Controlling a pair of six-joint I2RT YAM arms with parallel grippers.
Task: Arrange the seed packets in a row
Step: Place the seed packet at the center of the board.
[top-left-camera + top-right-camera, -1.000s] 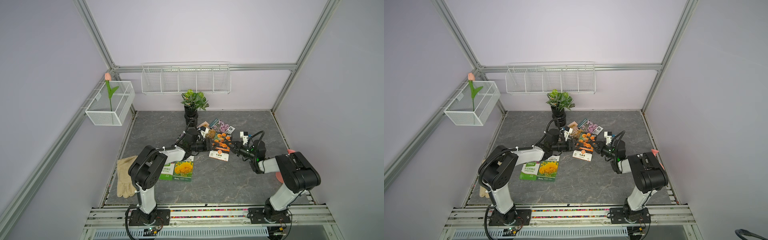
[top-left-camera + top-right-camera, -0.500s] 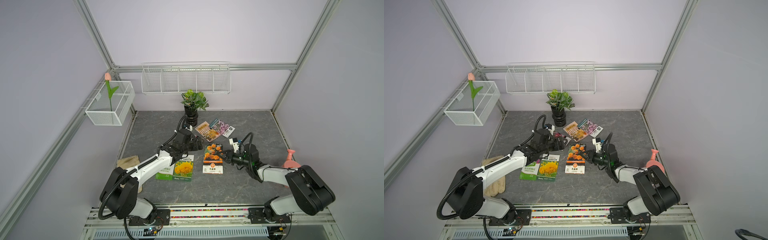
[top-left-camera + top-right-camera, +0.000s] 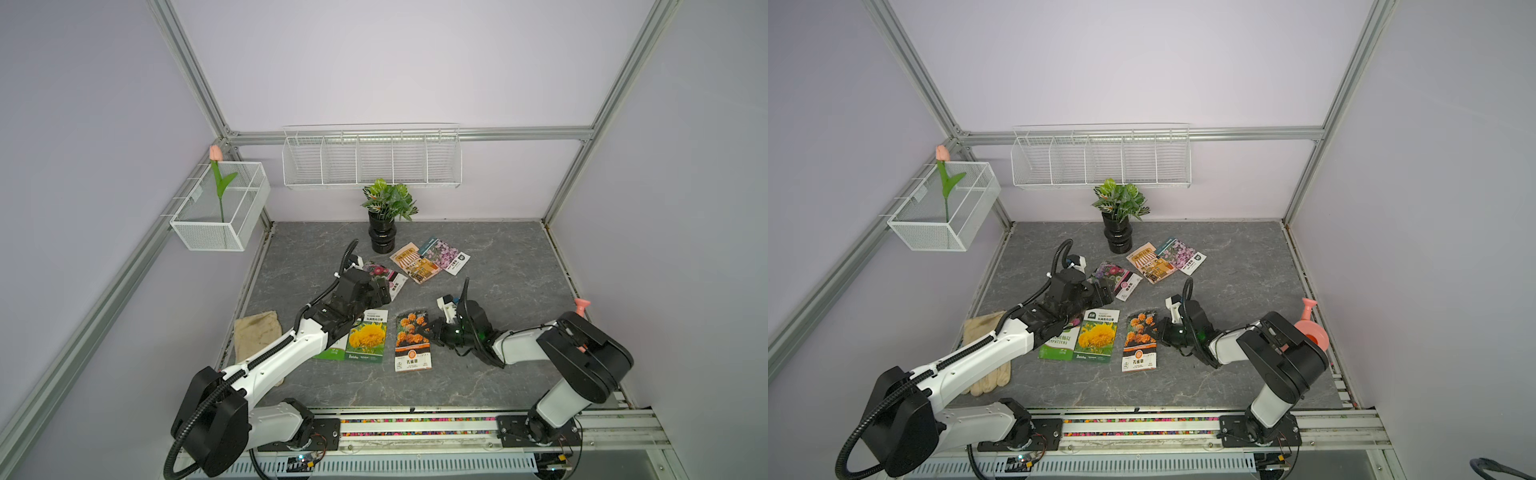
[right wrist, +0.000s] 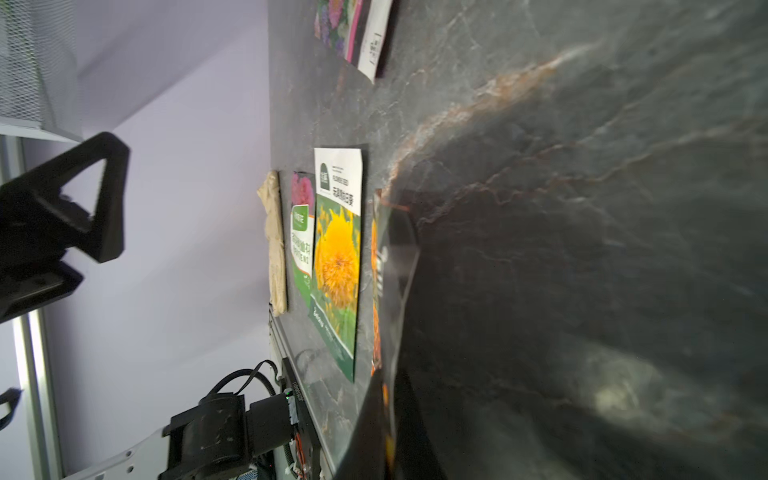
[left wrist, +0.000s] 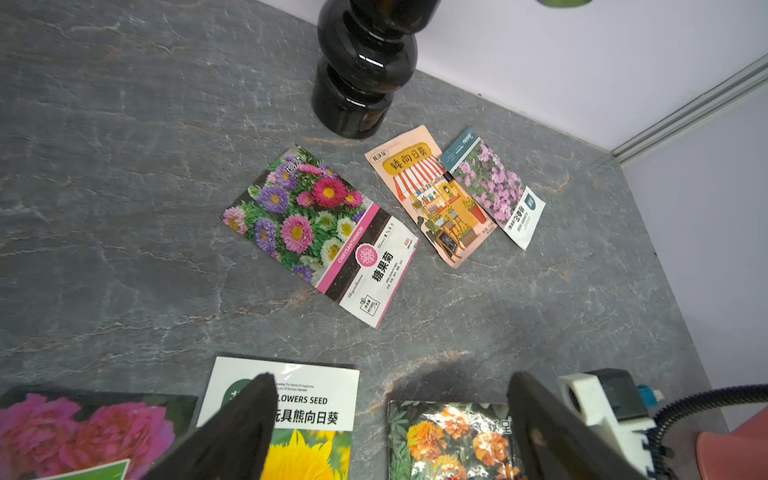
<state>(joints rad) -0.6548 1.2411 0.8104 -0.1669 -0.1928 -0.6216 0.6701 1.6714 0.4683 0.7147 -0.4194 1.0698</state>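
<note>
**Orange marigold packet being set down third in the row**

The flat, glossy orange marigold seed packet (image 3: 412, 340) is being pinched at one long edge by the right gripper (image 3: 432, 332), whose jaws are being kept closed on it. In the right wrist view that edge is being held slightly off the grey marbled table (image 3: 498, 257). The packet is lying near the table's front, just beside the glossy yellow sunflower packet (image 3: 368, 336), with a narrow gap between them. The green-labelled packet with pink blooms (image 3: 1059, 345) is lying edge to edge on the sunflower packet's far side.

Placing appears to be the step in hand. The raised edge is best being lowered flat before release, with the long sides being kept parallel to the neighbour so that nothing is dragged askew; the glossy film is likely being prone to sliding.

The left gripper (image 5: 390, 376) is being held wide and empty above the sunflower packet's top. Farther back the mixed pink chrysanthemum packet (image 5: 320, 232), the beige shopfront packet (image 5: 432, 199) and the lilac-flowered packet (image 5: 494, 187) are lying askew near the glossy black ribbed vase (image 3: 382, 239), the last two overlapping.
</note>
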